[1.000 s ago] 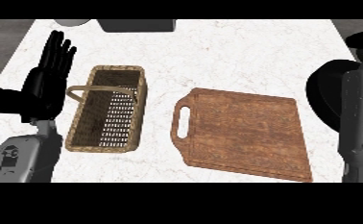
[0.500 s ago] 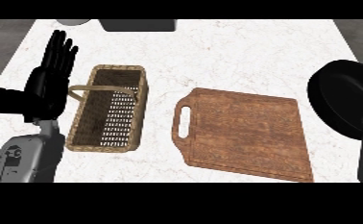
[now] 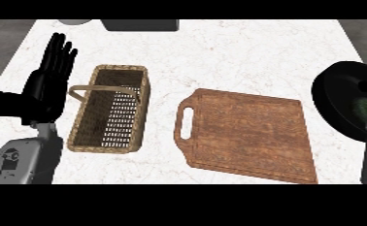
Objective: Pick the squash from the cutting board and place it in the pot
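Marble-white counter [image 3: 229, 60] carries a brown wooden cutting board [image 3: 251, 133], bare on top, well to the right of the left hand [image 3: 46, 87]. A black round pot [image 3: 344, 101] at the right edge holds something dark green, likely the squash [image 3: 358, 108]. Best now just to check it sits low inside. Beside a woven wicker basket [image 3: 111, 108], that hand rests upright, fingers straight and apart; the right hand is unseen.
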You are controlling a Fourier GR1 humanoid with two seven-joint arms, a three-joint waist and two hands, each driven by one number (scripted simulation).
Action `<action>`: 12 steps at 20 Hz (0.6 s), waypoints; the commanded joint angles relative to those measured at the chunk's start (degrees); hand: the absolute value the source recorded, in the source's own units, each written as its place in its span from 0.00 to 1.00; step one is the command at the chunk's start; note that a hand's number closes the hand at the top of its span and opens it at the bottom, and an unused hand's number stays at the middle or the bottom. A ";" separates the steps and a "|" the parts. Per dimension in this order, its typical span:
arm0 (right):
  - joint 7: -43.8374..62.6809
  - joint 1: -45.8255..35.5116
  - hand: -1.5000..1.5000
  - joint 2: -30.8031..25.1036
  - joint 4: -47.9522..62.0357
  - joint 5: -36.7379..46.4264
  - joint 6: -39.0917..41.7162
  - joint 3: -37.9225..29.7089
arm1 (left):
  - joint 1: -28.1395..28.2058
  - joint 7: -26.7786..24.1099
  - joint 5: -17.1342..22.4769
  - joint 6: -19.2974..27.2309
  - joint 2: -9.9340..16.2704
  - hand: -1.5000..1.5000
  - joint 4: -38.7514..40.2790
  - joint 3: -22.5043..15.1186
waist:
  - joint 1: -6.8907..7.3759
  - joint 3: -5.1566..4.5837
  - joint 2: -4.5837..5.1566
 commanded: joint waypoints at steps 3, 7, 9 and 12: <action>-10.42 1.26 0.00 -1.89 3.16 -6.55 -11.39 0.63 | 1.41 0.68 -0.26 -0.39 -0.90 0.50 -1.26 -1.08 | 0.24 0.00 0.00; -9.91 -1.95 0.00 -1.80 0.31 -8.71 -16.58 0.42 | -3.73 2.44 -0.31 0.92 -0.07 0.50 1.58 0.62 | -0.06 -0.01 0.01; -9.61 -1.28 0.00 -0.59 -2.72 -11.40 -18.84 -0.47 | -4.50 1.87 -0.06 0.57 -0.14 0.50 2.75 0.85 | -0.46 -0.03 -0.06; -8.28 0.87 0.00 -0.18 -9.29 -14.62 -20.39 -2.22 | 1.54 1.18 -0.46 -0.05 -0.46 0.50 -3.13 -0.34 | -0.29 -0.04 -0.39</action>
